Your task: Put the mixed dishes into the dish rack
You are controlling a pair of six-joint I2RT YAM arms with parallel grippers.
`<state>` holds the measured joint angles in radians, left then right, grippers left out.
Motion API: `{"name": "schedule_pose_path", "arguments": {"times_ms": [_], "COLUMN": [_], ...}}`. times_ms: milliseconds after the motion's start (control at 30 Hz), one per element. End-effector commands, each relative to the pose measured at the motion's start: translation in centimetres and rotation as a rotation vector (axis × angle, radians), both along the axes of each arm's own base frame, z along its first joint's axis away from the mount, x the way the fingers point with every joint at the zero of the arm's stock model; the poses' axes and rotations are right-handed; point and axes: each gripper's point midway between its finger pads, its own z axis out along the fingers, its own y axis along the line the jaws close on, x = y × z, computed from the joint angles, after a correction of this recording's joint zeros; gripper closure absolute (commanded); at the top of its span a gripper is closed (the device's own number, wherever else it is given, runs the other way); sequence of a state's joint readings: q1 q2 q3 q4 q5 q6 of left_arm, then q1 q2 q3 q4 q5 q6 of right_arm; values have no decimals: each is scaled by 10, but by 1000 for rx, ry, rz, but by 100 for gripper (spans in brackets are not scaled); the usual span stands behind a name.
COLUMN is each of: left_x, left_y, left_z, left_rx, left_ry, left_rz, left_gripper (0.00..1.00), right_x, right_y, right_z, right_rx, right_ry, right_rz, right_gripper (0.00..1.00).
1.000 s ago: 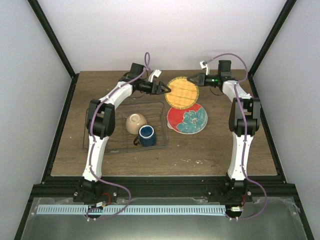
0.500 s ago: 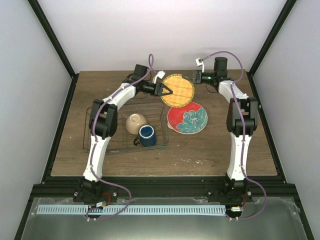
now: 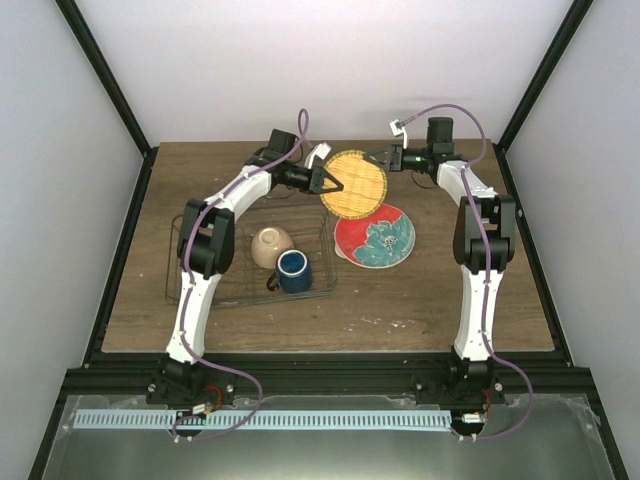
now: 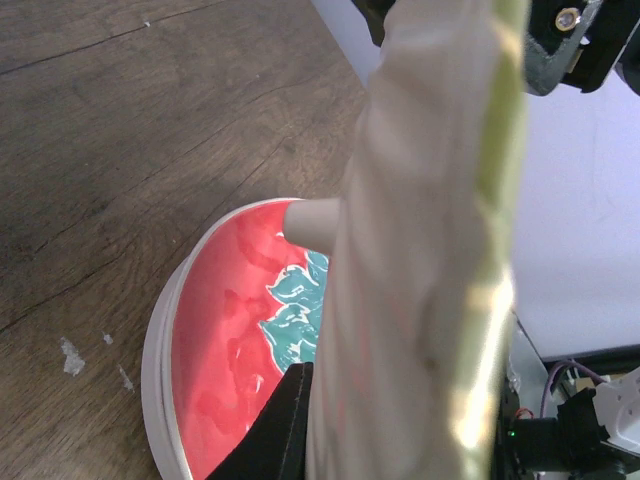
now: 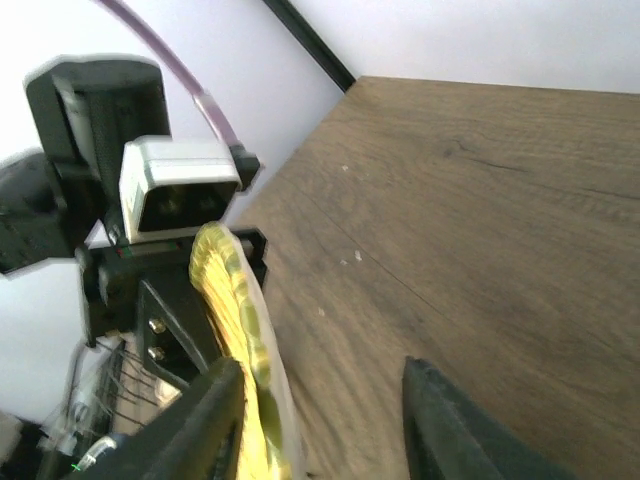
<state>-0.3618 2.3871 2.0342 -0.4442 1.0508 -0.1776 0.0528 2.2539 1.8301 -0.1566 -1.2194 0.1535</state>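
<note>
The yellow-orange grid-patterned plate [image 3: 356,183] hangs tilted on edge above the table's far side. My left gripper [image 3: 331,183] is shut on its left rim; the left wrist view shows the plate's pale underside [image 4: 420,250] pressed against one dark finger [image 4: 280,430]. My right gripper [image 3: 386,159] stands open at the opposite rim, where the plate's yellow edge [image 5: 235,320] lies beside one finger [image 5: 200,420] with a wide gap to the other. The red plate with a teal flower [image 3: 375,238] lies flat below. A cream bowl [image 3: 271,245] and dark blue mug [image 3: 293,271] sit in the dish rack [image 3: 190,285].
The wire rack occupies the table's left half, just left of the red plate [image 4: 230,350]. Black frame posts and white walls close in the table at the back and both sides. The brown wood tabletop [image 5: 480,200] stretches past the right gripper.
The plate shifted left toward the rack. My left gripper closed on its rim, and the right gripper's jaws have parted from the opposite rim.
</note>
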Motion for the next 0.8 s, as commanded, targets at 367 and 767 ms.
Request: {"name": "schedule_pose_path", "arguments": {"times_ms": [367,767], "left_x": [39,-24], "left_y": [60,173], "left_z": [143,144], "left_rx": [56,954], "left_ry": [-353,-627], "left_rz": [216,390], "left_gripper": [100,100], "right_x": [-10,7], "right_y": [-59,-72], "right_z": [34,4], "right_rx": [-86,-137], "right_ry": [-99,-27], "right_rz": [-156,-231], "right_gripper": [6,0]}}
